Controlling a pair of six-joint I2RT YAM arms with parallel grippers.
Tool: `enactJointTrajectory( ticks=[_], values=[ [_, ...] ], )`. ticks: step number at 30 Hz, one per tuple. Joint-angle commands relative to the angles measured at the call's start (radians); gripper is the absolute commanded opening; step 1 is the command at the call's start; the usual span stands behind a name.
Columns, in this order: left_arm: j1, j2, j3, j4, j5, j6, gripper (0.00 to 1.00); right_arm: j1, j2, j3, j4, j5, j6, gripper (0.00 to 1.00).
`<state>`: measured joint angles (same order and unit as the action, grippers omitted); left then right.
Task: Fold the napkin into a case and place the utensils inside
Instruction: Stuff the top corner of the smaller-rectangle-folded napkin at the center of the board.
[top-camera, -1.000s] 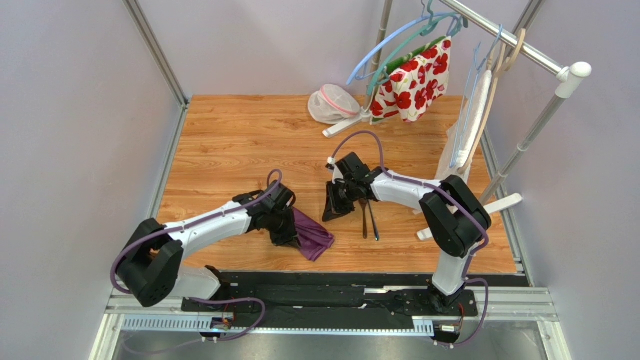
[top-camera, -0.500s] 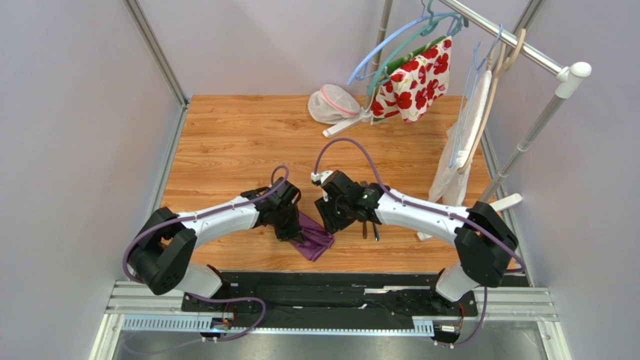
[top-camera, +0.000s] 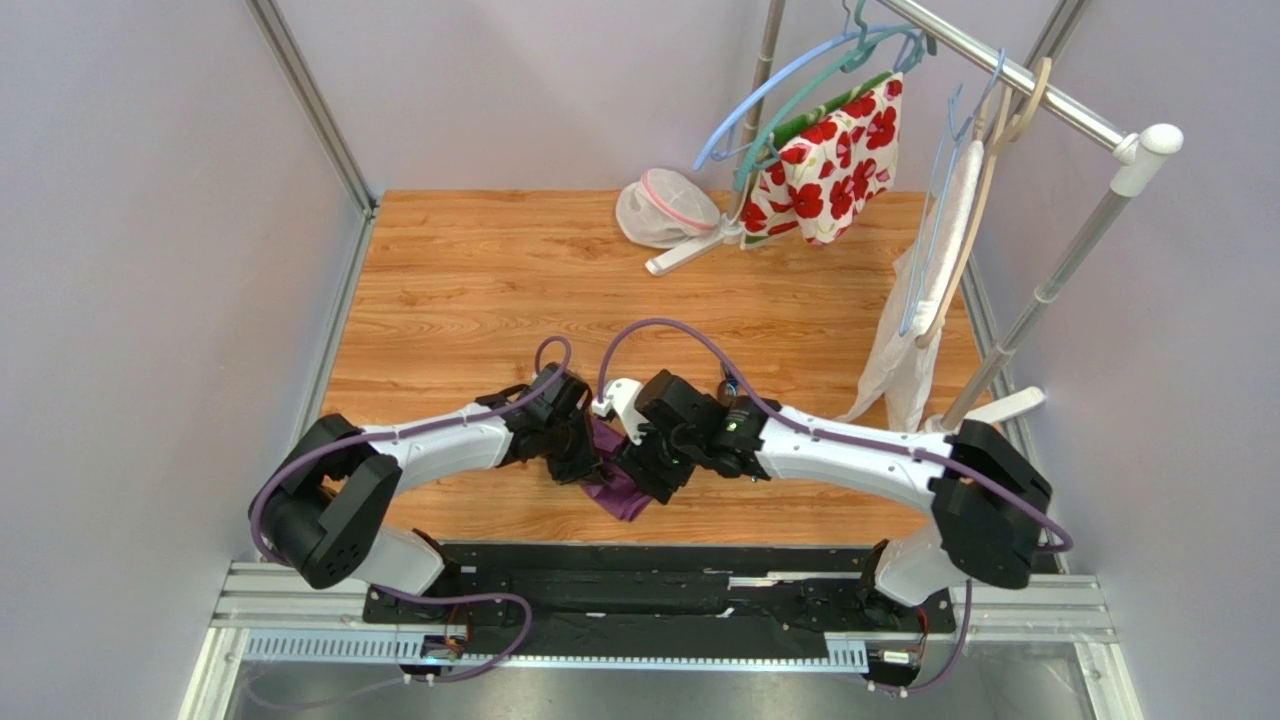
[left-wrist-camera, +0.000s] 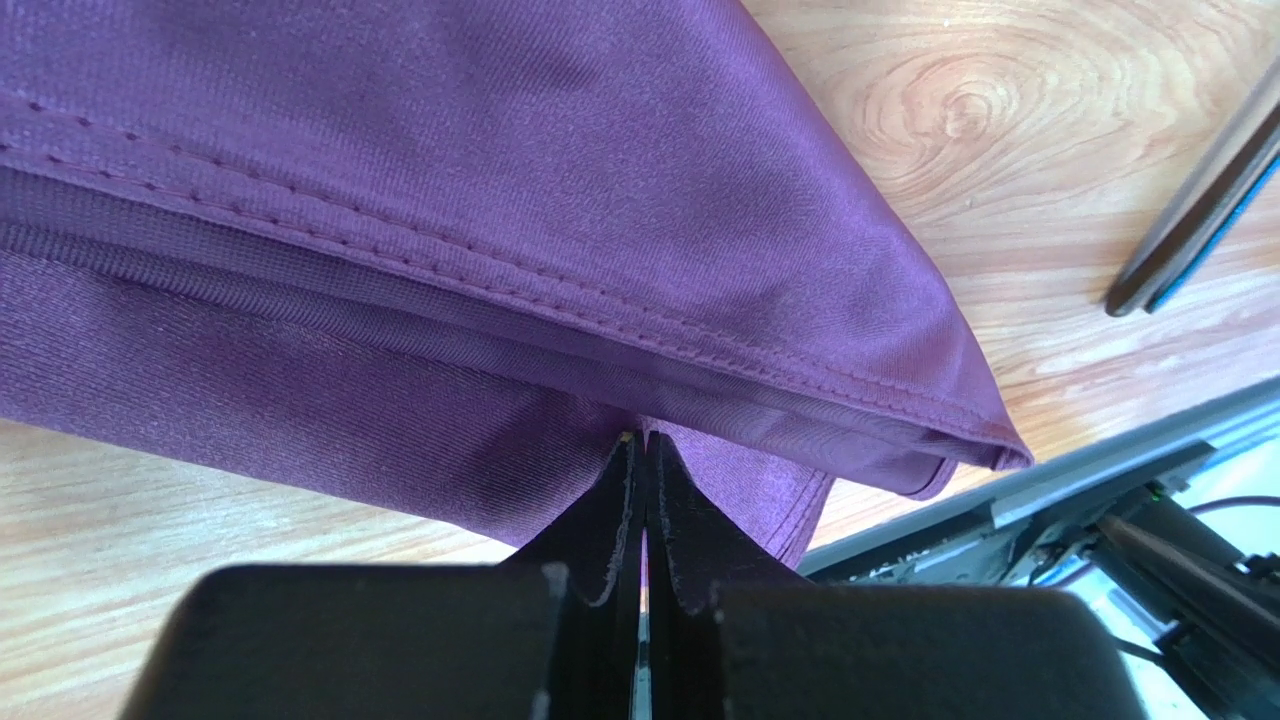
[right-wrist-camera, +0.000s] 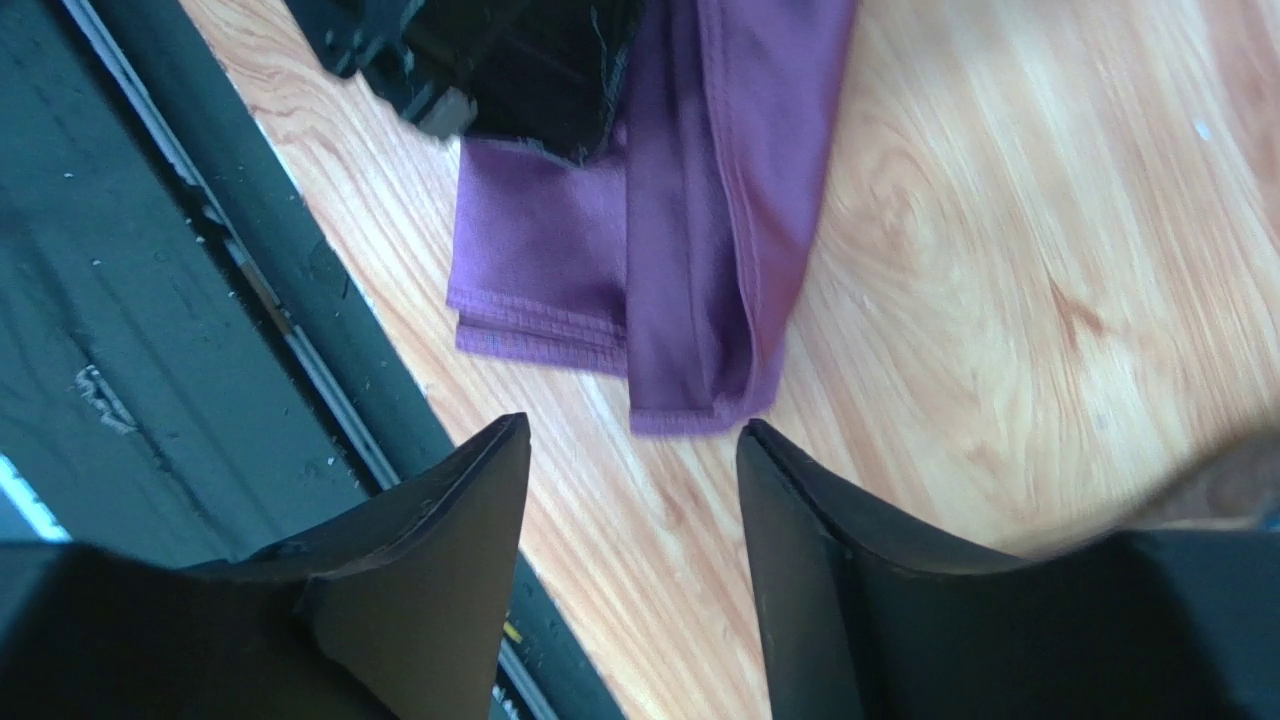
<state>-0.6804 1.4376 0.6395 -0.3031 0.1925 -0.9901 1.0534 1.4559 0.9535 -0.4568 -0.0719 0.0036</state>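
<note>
Napkin (top-camera: 625, 485) lies loosely folded by the table's (top-camera: 451, 270) near edge, left gripper (left-wrist-camera: 646, 443) pinching its layers, right gripper (right-wrist-camera: 633, 432) spread just above; folding unfinished, utensil (left-wrist-camera: 1195, 218) lying outside.

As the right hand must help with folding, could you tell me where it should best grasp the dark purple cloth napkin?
Likely the free hemmed corner of the dark purple cloth napkin, from above: its layers lie stacked flat, away from the left hand pinching another part, with the open right hand close by.
</note>
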Motion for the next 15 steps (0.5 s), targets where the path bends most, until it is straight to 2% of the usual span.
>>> enactJointTrajectory(
  ticks=[1,5,15],
  values=[
    [0.018,-0.029,-0.046,0.077,0.016,-0.005,0.00,0.034,0.092,0.094,-0.013,0.000,-0.085,0.57],
    [0.036,-0.016,-0.070,0.119,0.056,-0.012,0.00,0.069,0.116,0.093,0.012,0.024,-0.097,0.57],
    [0.039,-0.022,-0.078,0.124,0.064,-0.013,0.00,0.129,0.188,0.122,-0.006,0.230,-0.177,0.59]
  ],
)
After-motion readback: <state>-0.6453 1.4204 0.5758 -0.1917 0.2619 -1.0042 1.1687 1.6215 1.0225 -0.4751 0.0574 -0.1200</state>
